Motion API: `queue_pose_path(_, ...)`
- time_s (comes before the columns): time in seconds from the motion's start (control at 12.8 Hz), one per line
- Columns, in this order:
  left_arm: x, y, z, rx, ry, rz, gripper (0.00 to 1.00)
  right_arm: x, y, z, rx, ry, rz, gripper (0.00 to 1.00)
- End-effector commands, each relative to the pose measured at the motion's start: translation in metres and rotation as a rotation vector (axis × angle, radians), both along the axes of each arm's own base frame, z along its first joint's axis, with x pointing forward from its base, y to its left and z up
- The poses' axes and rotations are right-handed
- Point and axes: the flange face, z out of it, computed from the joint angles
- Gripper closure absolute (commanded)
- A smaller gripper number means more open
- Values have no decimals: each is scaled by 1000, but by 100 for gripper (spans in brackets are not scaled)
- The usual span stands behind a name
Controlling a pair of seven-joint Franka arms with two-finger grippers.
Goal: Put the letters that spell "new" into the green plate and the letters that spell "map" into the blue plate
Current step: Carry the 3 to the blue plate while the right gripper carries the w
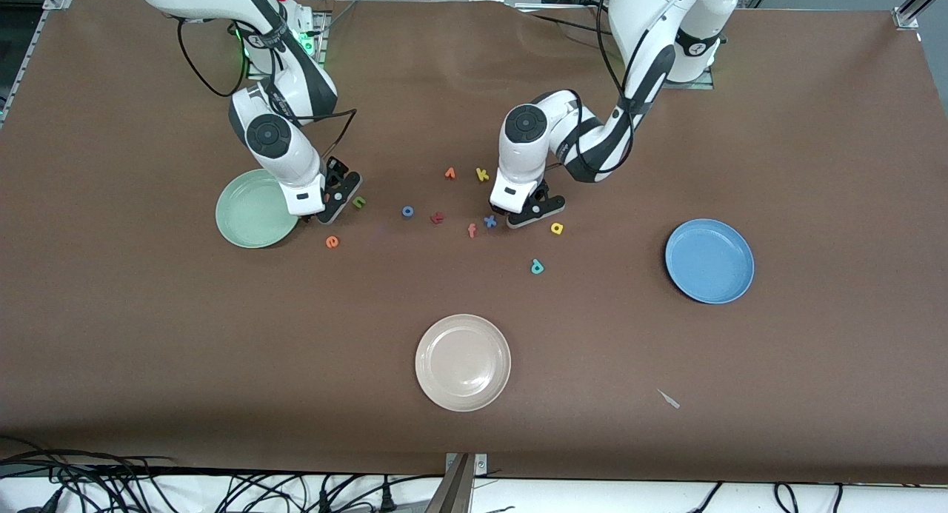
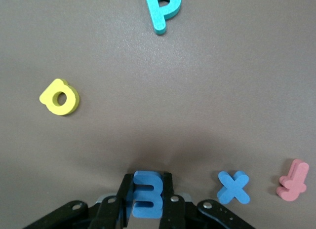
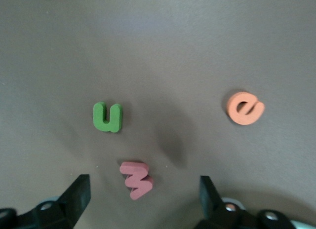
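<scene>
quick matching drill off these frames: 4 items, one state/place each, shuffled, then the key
Items
1. small blue foam m
2. small salmon-pink foam w
3. round pale mint-green plate
4. small teal foam p

States
A. lies flat between the open right gripper fingers
B. clamped in the shut left gripper
C. lies loose on the table, nearer the front camera than the yellow foam a
D. holds no letters

Pairs: 1-B, 2-A, 3-D, 4-C

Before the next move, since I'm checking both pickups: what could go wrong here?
Left gripper: its jaws are shut on the blue m right beside the blue x, so lifting might nudge that letter. Right gripper: its jaws are open around the pink w, which lies askew, so closing may pinch a corner and flip it.
</scene>
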Motion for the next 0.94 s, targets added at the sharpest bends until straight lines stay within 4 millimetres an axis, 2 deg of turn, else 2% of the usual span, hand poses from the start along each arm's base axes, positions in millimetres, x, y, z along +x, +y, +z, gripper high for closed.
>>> queue_pose_path(0.0, 30, 35, 19, 82, 57, -76, 100, -8, 2, -6, -11, -19, 80, 16)
queue_pose_path(0.08, 46, 52, 32, 66, 111, -115, 100, -8, 3, -9, -14, -24, 99, 22)
queue_pose_path(0.16, 60, 78, 43, 63, 166, -177, 100, -8, 3, -10, -15, -23, 102, 29)
queue_pose_path(0.31, 86, 129, 68, 62, 258, -316, 100, -11, 3, -17, -15, -12, 109, 33)
queue_pose_path(0.47, 113, 189, 78, 30, 356, -470, 100, -11, 4, -17, -17, -20, 125, 48)
queue_pose_path(0.7, 144, 287, 77, -52, 394, -662, 100, -11, 4, -19, -17, -19, 128, 92)
queue_pose_path(0.78, 149, 314, 73, -69, 398, -712, 100, -10, 4, -17, -18, -22, 128, 100)
queue_pose_path(0.86, 154, 337, 67, -37, 408, -789, 100, -8, 5, -10, -20, -34, 130, 100)
